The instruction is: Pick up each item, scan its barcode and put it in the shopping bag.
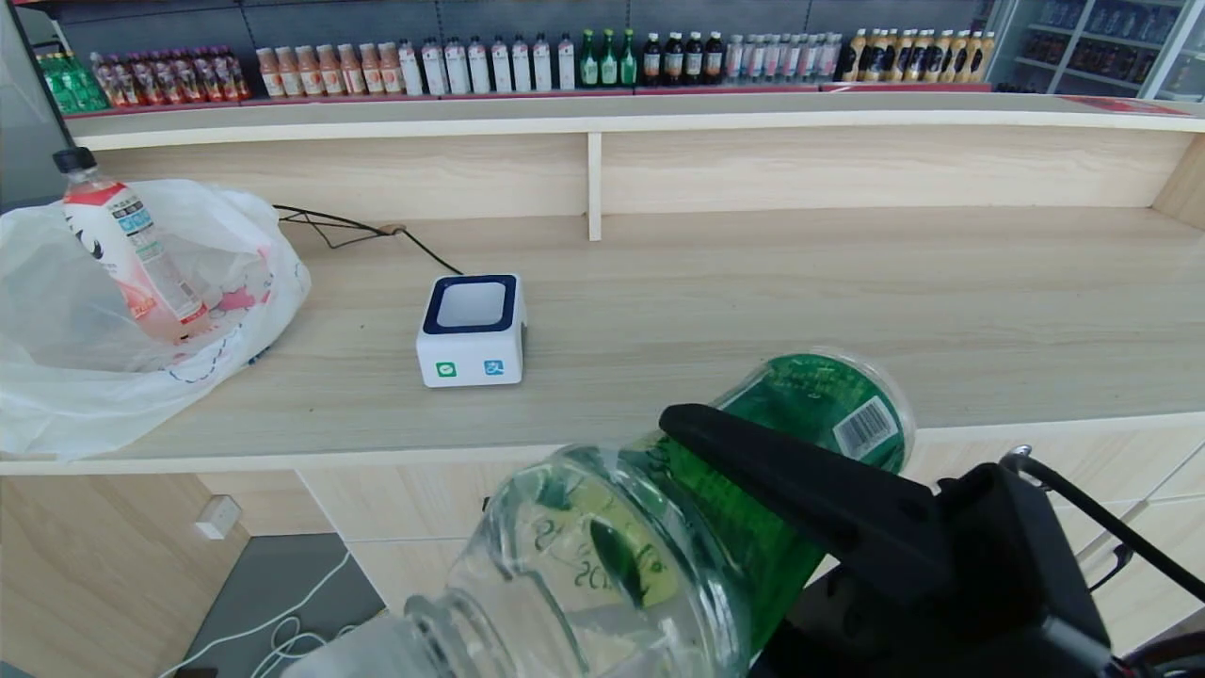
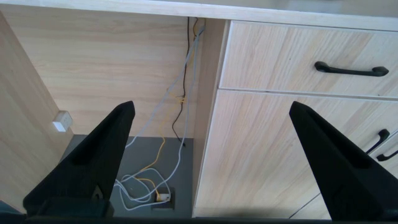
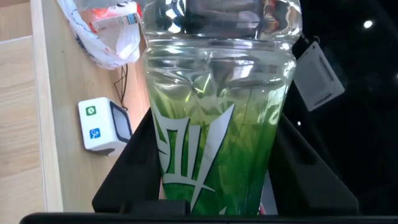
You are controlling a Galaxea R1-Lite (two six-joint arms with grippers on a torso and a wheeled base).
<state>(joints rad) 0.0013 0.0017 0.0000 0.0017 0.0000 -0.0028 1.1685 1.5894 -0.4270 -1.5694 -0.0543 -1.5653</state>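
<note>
Right jaws: clamped on green bottle [image 1: 602,556], near right.
Left jaws: apart, below the tabletop [image 1: 753,311].
Scanner [image 1: 470,330]: tabletop, left of centre.
Shopping bag [image 1: 56,377]: left, holding pink bottle [image 1: 127,254].

The clear, green-labelled bottle [image 1: 602,556] lies tipped over in the right gripper [image 3: 217,180], with its barcode facing up. The white scanner [image 1: 470,330] sits on the counter [image 1: 753,301]. A pink bottle [image 1: 132,259] leans inside the white shopping bag [image 1: 56,377].

Matt black right gripper [image 3: 214,180] holds a clear, glossy plastic bottle [image 1: 602,556] with a shiny green label [image 1: 800,400]. Ahead of it: matt pale wood-grain counter [image 1: 753,282], crinkly translucent plastic shopping bag [image 1: 56,320].
</note>
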